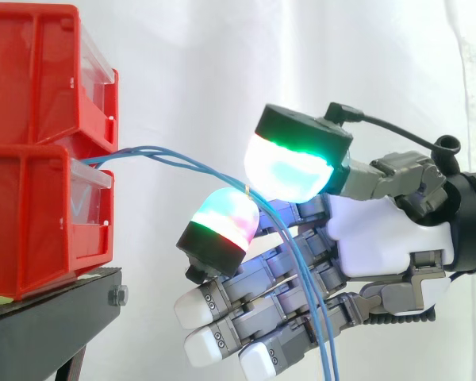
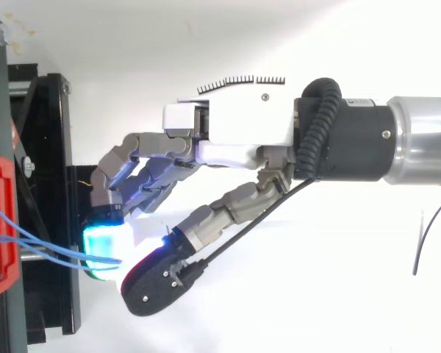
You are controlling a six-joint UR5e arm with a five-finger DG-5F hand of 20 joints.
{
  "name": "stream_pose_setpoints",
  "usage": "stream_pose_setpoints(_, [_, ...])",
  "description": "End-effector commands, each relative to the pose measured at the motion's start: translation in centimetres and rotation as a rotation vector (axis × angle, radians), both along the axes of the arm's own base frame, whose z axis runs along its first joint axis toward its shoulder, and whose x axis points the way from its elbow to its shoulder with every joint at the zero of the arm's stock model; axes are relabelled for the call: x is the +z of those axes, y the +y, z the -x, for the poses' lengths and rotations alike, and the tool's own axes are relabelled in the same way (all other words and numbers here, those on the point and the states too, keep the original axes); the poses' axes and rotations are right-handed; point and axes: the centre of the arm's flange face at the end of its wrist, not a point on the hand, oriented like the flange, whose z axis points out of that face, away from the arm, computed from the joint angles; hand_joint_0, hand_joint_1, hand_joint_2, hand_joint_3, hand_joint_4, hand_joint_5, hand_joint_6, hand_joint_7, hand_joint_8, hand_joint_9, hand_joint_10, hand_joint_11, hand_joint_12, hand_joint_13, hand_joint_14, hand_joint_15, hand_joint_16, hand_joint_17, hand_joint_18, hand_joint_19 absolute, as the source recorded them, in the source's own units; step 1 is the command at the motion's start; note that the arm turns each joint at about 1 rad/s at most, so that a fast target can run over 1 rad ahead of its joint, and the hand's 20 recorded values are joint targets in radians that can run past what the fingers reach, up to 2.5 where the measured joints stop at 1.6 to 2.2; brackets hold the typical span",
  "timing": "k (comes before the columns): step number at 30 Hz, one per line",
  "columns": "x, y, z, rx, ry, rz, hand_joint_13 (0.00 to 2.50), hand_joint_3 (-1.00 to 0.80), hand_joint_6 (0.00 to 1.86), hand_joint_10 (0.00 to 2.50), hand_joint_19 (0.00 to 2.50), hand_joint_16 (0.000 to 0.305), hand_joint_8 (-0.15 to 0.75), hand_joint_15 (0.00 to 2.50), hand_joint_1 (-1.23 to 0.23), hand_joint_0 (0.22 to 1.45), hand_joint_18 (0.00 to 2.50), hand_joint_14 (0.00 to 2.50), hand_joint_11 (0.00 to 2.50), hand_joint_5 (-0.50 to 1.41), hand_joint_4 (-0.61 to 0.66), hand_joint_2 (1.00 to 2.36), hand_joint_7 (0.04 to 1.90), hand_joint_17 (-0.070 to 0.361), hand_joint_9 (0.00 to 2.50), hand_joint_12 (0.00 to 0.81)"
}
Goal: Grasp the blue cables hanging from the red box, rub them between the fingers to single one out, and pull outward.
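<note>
- The blue cables point(image 1: 182, 163) are seen centre left of the side view, arching from between the two stacked red bins point(image 1: 28, 222) to the hand point(image 1: 373, 230), then hanging to the bottom edge.
- They are pinched between two glowing pads point(image 1: 289, 171); the other fingers are stretched out below.
- The cables are judged light, limp and slippery, and are best gripped near the arch.
- The bins' other contents cannot be told.

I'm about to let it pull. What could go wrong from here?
Several blue cables run together between the hand's pads, so a pull might drag them all instead of one. Below the pads they hang across the lower fingers and could snag. The red boxes sit stacked on the stand and may slide.
</note>
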Motion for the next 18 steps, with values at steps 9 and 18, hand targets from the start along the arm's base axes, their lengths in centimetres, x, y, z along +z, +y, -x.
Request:
stream_pose_setpoints(9, [-0.09,-0.06,-0.02,-0.001,0.000,0.000,0.58,-0.17,0.91,0.01,0.31,0.049,0.345,0.23,-0.82,0.64,0.67,0.01,0.23,-0.16,0.06,1.02,1.06,0.109,0.71,0.400])
stream_pose_setpoints(18, [0.01,-0.08,0.01,-0.002,0.000,0.000,0.59,-0.10,0.93,0.01,0.29,0.047,0.319,0.21,-0.91,0.71,0.67,0.01,0.23,-0.19,-0.02,1.02,1.07,0.106,0.68,0.396])
